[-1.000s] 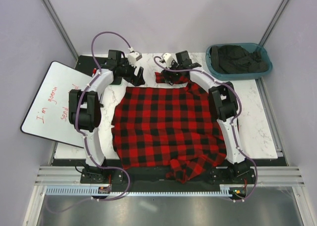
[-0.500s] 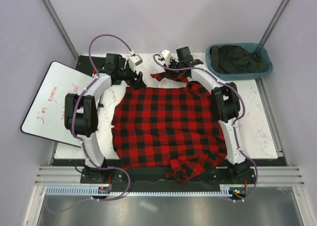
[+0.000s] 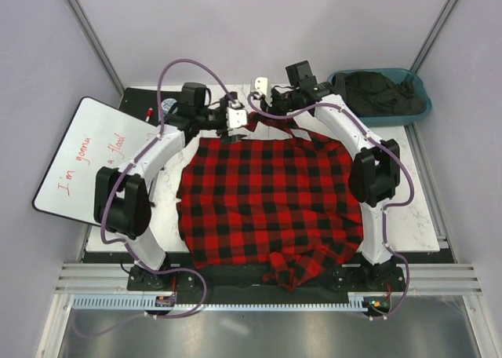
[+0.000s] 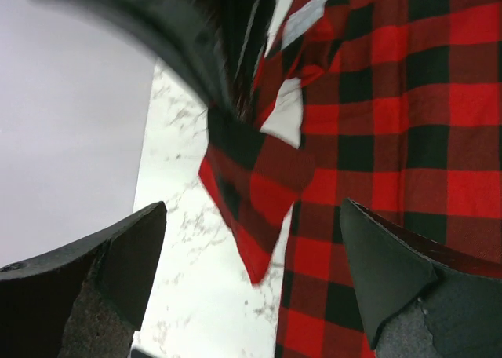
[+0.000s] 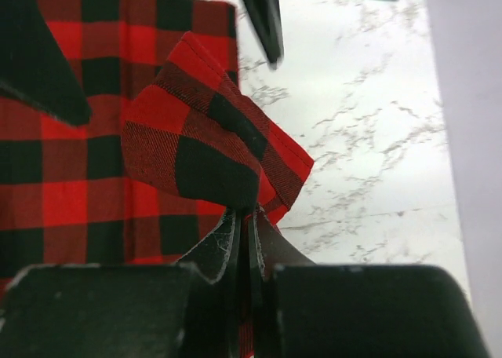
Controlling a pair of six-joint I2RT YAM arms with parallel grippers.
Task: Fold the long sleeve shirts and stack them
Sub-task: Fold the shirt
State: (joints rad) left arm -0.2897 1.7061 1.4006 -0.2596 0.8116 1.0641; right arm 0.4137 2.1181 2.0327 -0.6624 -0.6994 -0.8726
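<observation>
A teal basket [image 3: 378,120] is sitting at the far right corner of the table [image 3: 408,193], and a heap of dark clothing [image 3: 380,93] is lying inside it, filling most of it. Nothing red is showing in the basket.

The red-and-black check shirt [image 3: 267,197] is lying spread flat over the middle of the table, between the two arms. Its near hem is bunching and hanging over the table's near edge. Its far edge is being lifted: the right gripper [image 5: 243,217] is clamping shut on a folded bit of the cloth at the collar end and holding it well above the marble. From the left wrist view that raised piece is hanging as a pointed flap, with a white label [image 4: 286,115] showing on it.

The left gripper [image 4: 252,209] is hovering close beside that flap with its jaws spread wide and nothing between them.

Bare marble is showing to the right of the shirt, out to the table's right edge, and in a narrower strip on the left. A whiteboard [image 3: 82,158] is lying tilted on the left side, jutting past the table's left edge.
</observation>
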